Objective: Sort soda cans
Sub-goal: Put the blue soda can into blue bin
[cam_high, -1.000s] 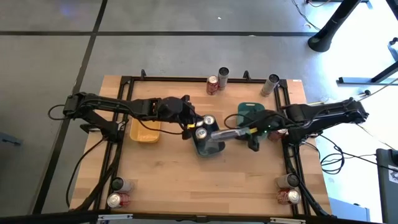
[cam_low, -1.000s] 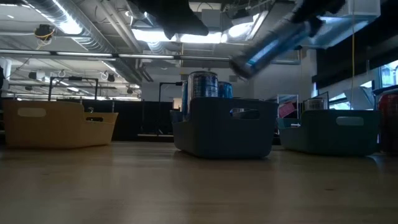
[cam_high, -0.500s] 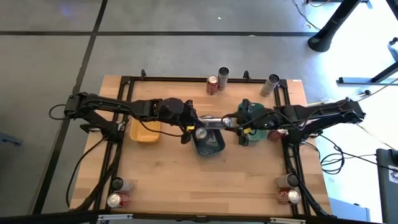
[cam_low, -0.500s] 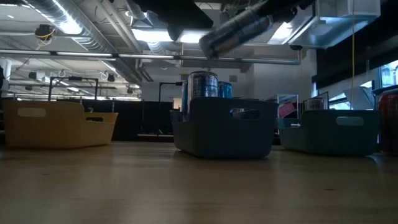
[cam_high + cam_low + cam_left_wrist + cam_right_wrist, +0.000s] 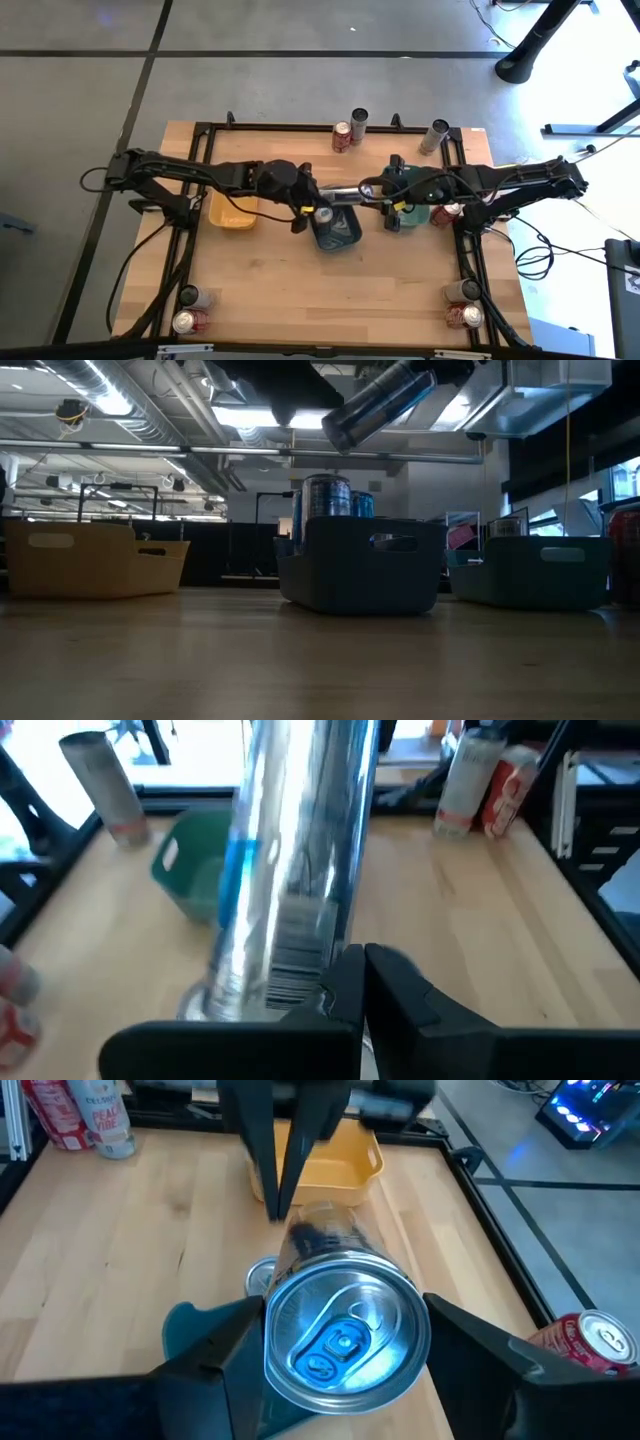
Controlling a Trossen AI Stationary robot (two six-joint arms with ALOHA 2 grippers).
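High view, three trays (image 5: 232, 213), ten soda cans (image 5: 343, 136).

Both arms are built of matte black segments with rounded joint housings. The left arm (image 5: 200, 175) has thin black cables looping loosely off its base end and along its links, and a small yellow mark near the wrist. The right arm (image 5: 500, 182) carries similar black cabling that trails off past the table's edge, with a small yellow-green spot close to its wrist. The left gripper (image 5: 355, 985) ends in 2 flat, glossy black fingers with tapered tips, mounted on a broad black crossbar. The right gripper (image 5: 345, 1355) has 2 wide, angular black fingers with smooth faces.
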